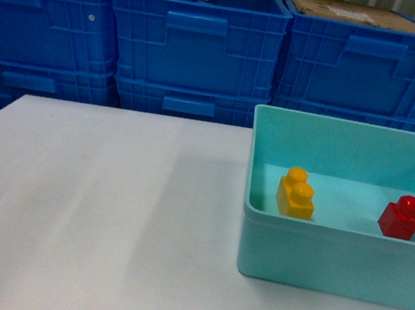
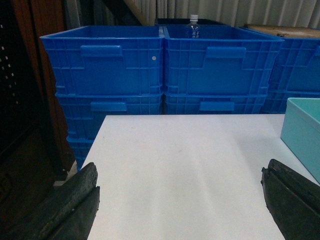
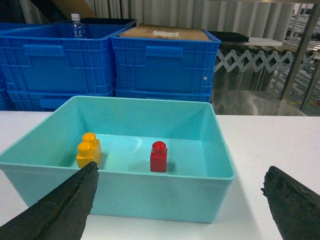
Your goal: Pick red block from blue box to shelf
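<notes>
Worktop (image 1: 92, 216), white and broad, carries the blue box (image 3: 150, 192) on its right side, with dark blue crates (image 1: 195, 43) stacked behind; steel rails of the shelf (image 3: 300, 55) show at far right in the right wrist view. Inside the box, a yellow brick (image 3: 89, 151) stands well apart from the red block (image 3: 158, 157), which sits upright on the floor toward the right. The right end effector (image 3: 180, 200) hangs spread wide before the box; the left end effector (image 2: 180, 200) is likewise spread, holding nothing. The block looks light, rigid and glossy, likely slippery; pinching its flat side faces below the stud seems safest.
</notes>
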`<state>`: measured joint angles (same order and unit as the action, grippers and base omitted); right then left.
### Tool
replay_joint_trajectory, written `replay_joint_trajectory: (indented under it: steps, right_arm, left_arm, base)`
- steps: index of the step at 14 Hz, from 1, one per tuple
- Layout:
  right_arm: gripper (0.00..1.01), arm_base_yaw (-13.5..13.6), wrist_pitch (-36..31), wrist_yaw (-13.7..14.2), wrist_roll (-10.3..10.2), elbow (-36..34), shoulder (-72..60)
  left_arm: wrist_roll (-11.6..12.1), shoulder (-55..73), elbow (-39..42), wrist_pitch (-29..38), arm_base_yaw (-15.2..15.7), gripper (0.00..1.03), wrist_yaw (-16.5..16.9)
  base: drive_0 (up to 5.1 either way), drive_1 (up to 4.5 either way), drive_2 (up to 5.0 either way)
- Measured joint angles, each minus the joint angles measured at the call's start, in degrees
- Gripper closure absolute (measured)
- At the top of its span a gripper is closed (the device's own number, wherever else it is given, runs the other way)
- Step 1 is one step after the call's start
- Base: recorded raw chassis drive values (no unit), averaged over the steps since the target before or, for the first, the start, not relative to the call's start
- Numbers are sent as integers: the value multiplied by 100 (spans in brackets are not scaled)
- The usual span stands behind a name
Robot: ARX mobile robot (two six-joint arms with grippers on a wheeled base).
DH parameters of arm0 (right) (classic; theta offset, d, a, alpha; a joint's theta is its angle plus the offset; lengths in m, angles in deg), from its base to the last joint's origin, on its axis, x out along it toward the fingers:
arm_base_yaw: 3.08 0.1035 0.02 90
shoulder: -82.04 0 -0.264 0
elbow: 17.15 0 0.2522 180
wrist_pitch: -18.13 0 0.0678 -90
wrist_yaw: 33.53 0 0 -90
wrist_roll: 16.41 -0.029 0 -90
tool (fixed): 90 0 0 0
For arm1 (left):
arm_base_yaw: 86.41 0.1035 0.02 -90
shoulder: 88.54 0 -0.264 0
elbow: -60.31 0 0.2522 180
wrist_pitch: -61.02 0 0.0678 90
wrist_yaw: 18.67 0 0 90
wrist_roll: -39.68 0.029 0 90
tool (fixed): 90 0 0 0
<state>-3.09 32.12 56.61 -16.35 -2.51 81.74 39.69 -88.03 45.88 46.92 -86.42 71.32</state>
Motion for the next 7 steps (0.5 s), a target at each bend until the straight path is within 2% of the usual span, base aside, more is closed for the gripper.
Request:
replay_joint_trajectory:
  steps: [7]
  right_arm:
    - [3,0,2,0,0,0,0]
  left_arm:
    - [0,0,0,0,0,5,0]
  base:
    - [0,0,0]
